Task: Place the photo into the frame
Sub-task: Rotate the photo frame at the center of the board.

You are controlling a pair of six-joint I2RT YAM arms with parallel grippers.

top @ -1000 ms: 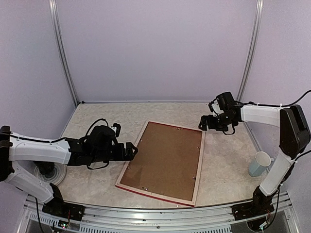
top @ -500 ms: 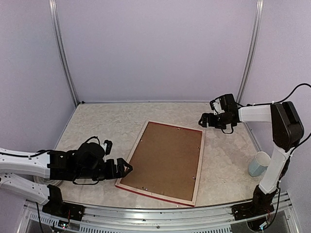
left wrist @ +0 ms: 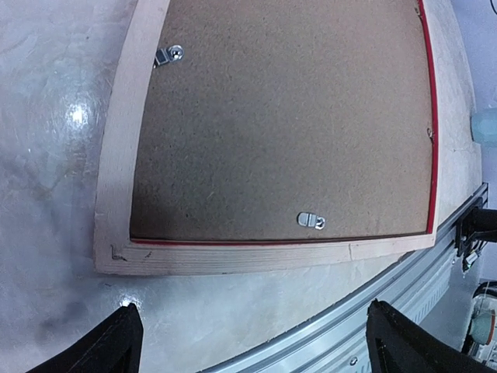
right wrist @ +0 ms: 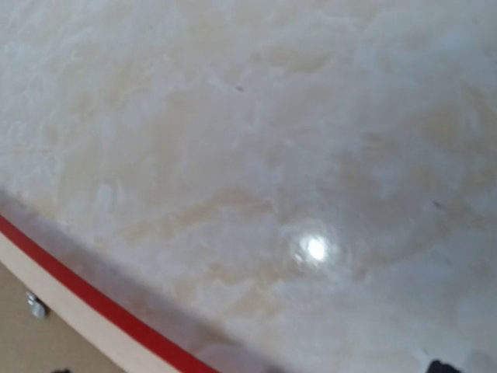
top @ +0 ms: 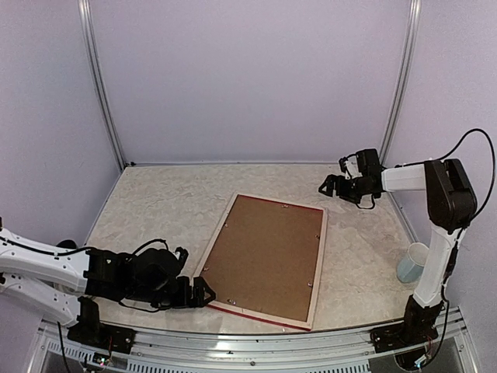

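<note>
The frame point(top: 319, 256) lies face down mid-table, pale wood back up, a red edge showing. The brown backing board point(top: 264, 252) sits in it under small metal clips point(left wrist: 311, 220). The photo is hidden. My left gripper point(top: 203, 291) is open and empty, low over the table at the frame's near left corner. In the left wrist view its fingers point(left wrist: 116, 342) are spread wide before the frame's wood edge point(left wrist: 233, 256). My right gripper point(top: 329, 186) is open and empty just beyond the frame's far right corner. The right wrist view shows bare table and the frame's red strip point(right wrist: 101, 307).
A pale cup point(top: 414, 263) stands at the right edge of the table and shows in the left wrist view point(left wrist: 485, 124). A metal rail point(top: 256, 342) runs along the near edge, close to my left gripper. Walls close in the back and both sides.
My left arm has swung toward the near edge, from beside the frame's left side to its near left corner. My right gripper has drawn slightly back and away from the frame's corner.
</note>
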